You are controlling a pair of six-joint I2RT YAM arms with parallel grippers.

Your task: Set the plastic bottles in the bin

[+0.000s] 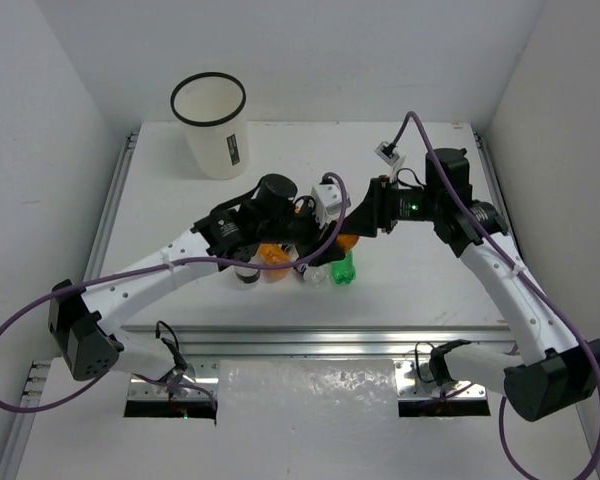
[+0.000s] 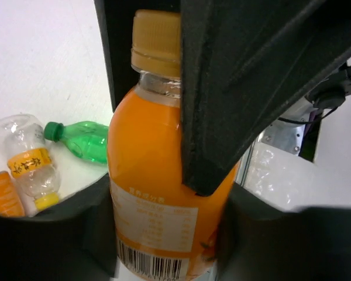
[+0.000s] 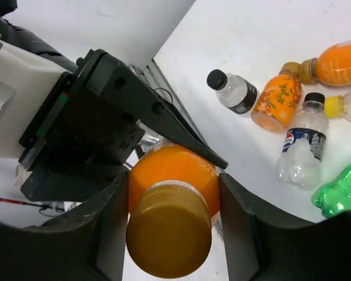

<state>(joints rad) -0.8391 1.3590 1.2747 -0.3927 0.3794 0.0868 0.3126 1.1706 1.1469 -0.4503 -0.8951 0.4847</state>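
Note:
An orange bottle (image 2: 152, 175) with an orange cap is held above the table between both grippers. My left gripper (image 2: 164, 234) is shut on its labelled lower body. My right gripper (image 3: 169, 216) is opening around its shoulder just below the cap (image 3: 169, 234). In the top view the two grippers meet at mid-table, left gripper (image 1: 320, 232) and right gripper (image 1: 358, 228). More bottles lie on the table below: a green one (image 3: 342, 193), a clear Pepsi one (image 3: 301, 149), orange ones (image 3: 275, 99), a small dark-labelled one (image 3: 234, 93). The white bin (image 1: 212, 125) stands at the far left.
The bottle cluster (image 1: 280, 262) lies under the left arm, near the metal rail (image 1: 310, 340) at the table's front edge. White walls close in the table on the left, back and right. A purple cable (image 1: 310, 262) hangs over the bottles.

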